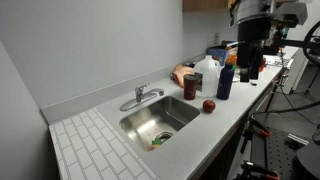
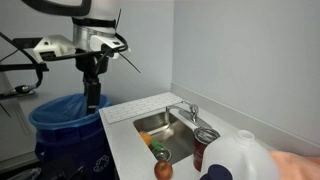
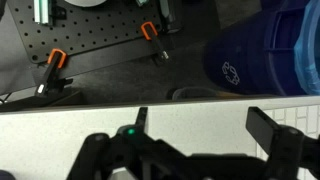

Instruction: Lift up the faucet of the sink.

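— Faucet [image 1: 142, 96] first: where is it sitting?

— It is standing on the white tabletop [image 1: 222, 122] at the back rim of the sink [image 1: 176, 108], close to the wall, with its spout reaching out over the basin.

— What is taking up the most room?

— The tabletop itself, running along the wall and carrying a tiled draining area [image 1: 90, 145] at one end. After that, a blue recycling bin [image 2: 62, 128] is standing on the floor off that tiled end. The steel sink is sitting sunk between the tiles and a cluster of containers.

— And the gripper?

— The gripper [image 2: 93, 100] is hanging well apart from the faucet, high above the tabletop's front edge. In the wrist view its fingers [image 3: 272, 135] are standing wide apart, closing on nothing.

— Anything smaller?

— A white jug [image 1: 207, 72], a blue bottle [image 1: 226, 80] and a can [image 1: 191, 86] are standing past the sink; a red apple [image 1: 209, 105] is lying in front of them, near the sink's corner. A small green object [image 1: 155, 142] is lying in the basin.
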